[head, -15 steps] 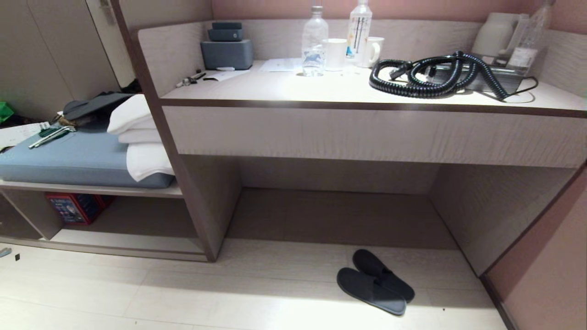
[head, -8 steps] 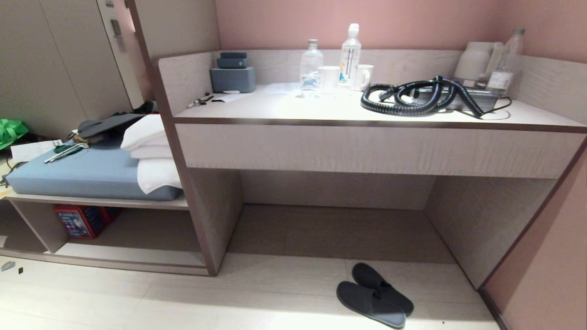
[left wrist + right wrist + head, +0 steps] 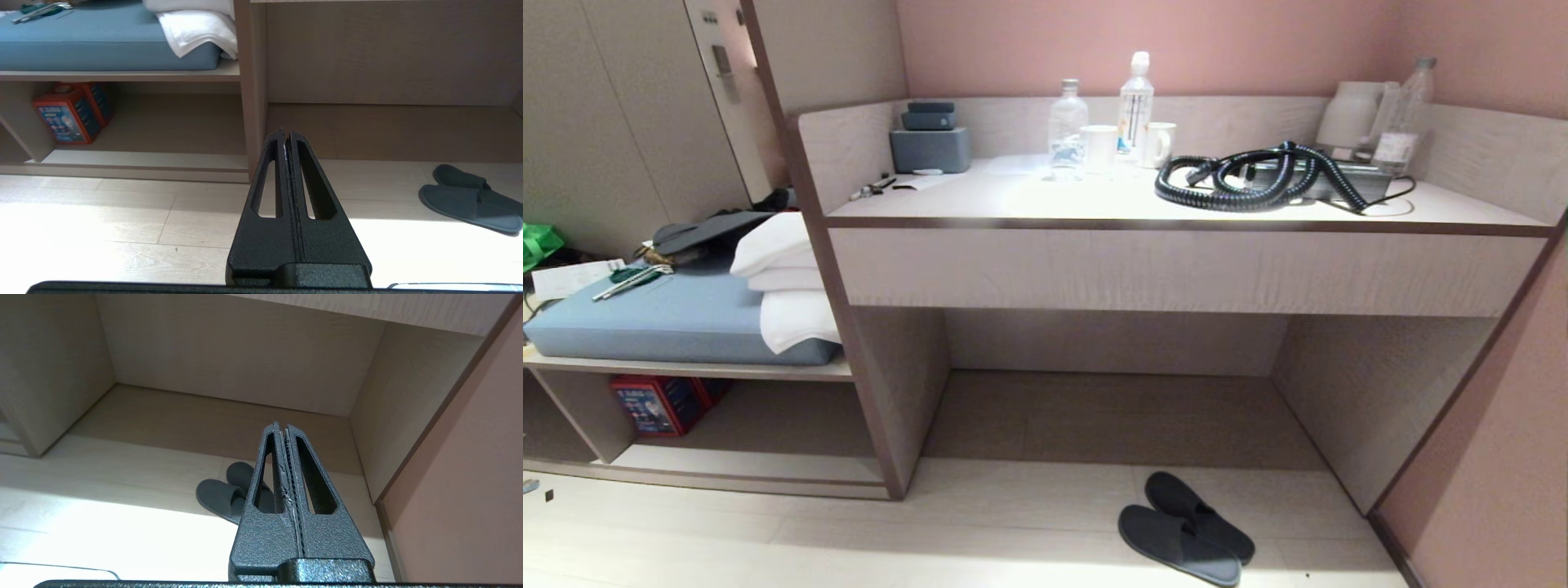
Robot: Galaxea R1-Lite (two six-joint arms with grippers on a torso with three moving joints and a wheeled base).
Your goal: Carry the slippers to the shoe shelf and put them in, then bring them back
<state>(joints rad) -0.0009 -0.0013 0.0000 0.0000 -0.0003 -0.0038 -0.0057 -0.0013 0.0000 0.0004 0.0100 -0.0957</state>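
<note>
The slippers, a dark pair lying side by side, rest on the pale floor in front of the open recess under the desk. They also show in the left wrist view and the right wrist view. The shoe shelf, a low cubby with a pale base board, sits at the left under the cushioned bench. Neither arm shows in the head view. My left gripper is shut and empty, well above the floor. My right gripper is shut and empty too, with the slippers beyond it.
A red box stands at the shelf's left end. A blue cushion with folded white towels lies above. The desk top holds bottles, mugs, a kettle and a coiled black hose. A pink panel closes the right side.
The whole head view has shifted, with the desk and slippers lower in the picture: the camera has moved. The slippers lie where they were.
</note>
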